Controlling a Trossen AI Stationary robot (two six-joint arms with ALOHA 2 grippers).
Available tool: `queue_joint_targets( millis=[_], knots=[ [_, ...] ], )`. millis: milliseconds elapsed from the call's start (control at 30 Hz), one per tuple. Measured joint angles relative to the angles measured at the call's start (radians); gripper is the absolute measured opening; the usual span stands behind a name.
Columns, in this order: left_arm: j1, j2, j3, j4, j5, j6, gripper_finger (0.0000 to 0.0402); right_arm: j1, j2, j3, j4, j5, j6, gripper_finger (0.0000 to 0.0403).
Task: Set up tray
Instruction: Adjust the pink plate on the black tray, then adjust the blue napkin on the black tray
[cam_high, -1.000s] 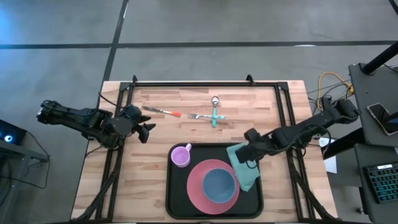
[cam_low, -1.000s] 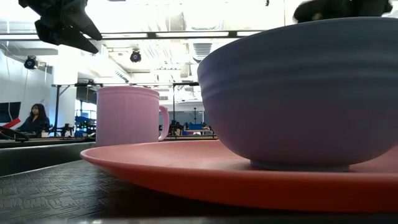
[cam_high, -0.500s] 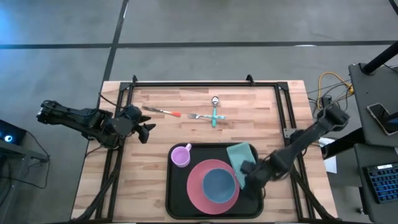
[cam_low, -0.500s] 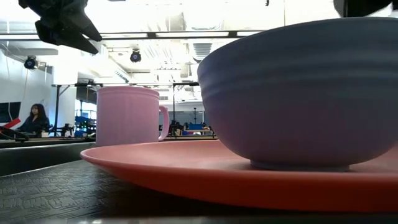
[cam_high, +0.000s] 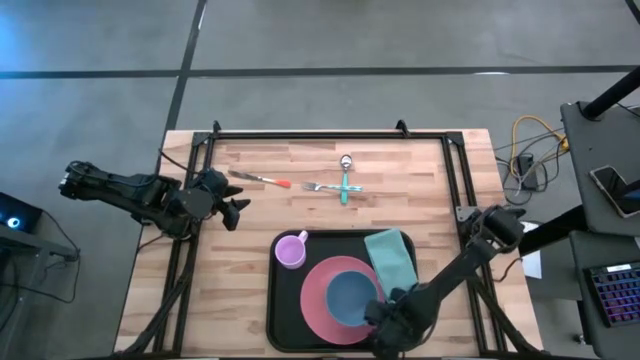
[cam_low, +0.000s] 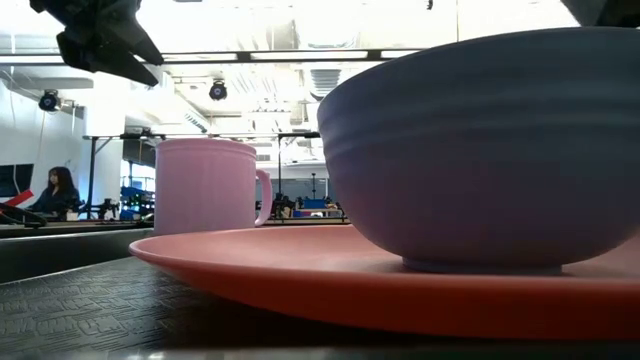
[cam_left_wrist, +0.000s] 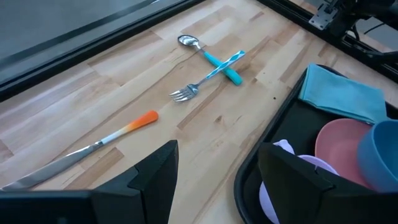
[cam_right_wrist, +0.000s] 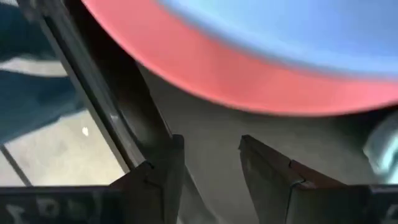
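- Your tray (cam_high: 283, 310) sat on the near half of the wooden table (cam_high: 250, 275), its long side running left to right.
- On it you had a pink plate (cam_high: 320, 300) carrying a blue bowl (cam_high: 352, 297), a pink mug (cam_high: 291, 250) at the far left corner, and a teal cloth (cam_high: 392, 257) along the right side.
- Your right gripper (cam_high: 385, 325) was low over the tray's near edge, just beside the plate; in its wrist view the fingers (cam_right_wrist: 163, 171) stood apart with nothing between them.
- Your left gripper (cam_high: 238, 213) waited over the table's left side, fingers (cam_left_wrist: 155, 171) half open and empty.
- Beyond the tray lay an orange-handled knife (cam_high: 262, 179), a fork (cam_high: 325, 186) and a teal-handled spoon (cam_high: 345, 175), the last two crossed.
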Motion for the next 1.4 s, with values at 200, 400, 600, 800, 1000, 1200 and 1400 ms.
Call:
queue_joint_targets(
  millis=[200,400,600,800,1000,1200,1400],
  knots=[
    [0.000,0.000,0.002,0.000,0.003,0.000,0.0203,0.004,0.034,0.016,0.006,0.053,0.007,0.0129],
    [0.000,0.000,0.002,0.000,0.022,0.000,0.0203,0.001,0.036,-0.003,0.019,0.105,-0.006,0.0129],
    [0.000,0.000,0.002,0.000,0.022,0.000,0.0203,-0.022,0.036,-0.003,0.087,0.144,-0.102,0.0136],
    [0.000,0.000,0.002,0.000,0.023,0.000,0.0203,-0.030,0.025,0.028,0.074,0.137,-0.121,0.0144],
    [0.000,0.000,0.002,0.000,0.023,0.000,0.0203,-0.012,-0.016,0.093,-0.132,0.189,-0.081,0.0146],
    [0.000,0.000,0.001,0.000,0.023,0.016,0.0203,0.006,-0.035,0.096,-0.638,0.295,0.273,0.0146],
    [0.000,0.000,-0.003,0.000,0.023,0.016,0.0203,-0.029,-0.061,-0.016,-0.667,0.283,0.433,0.0130]
  ],
)
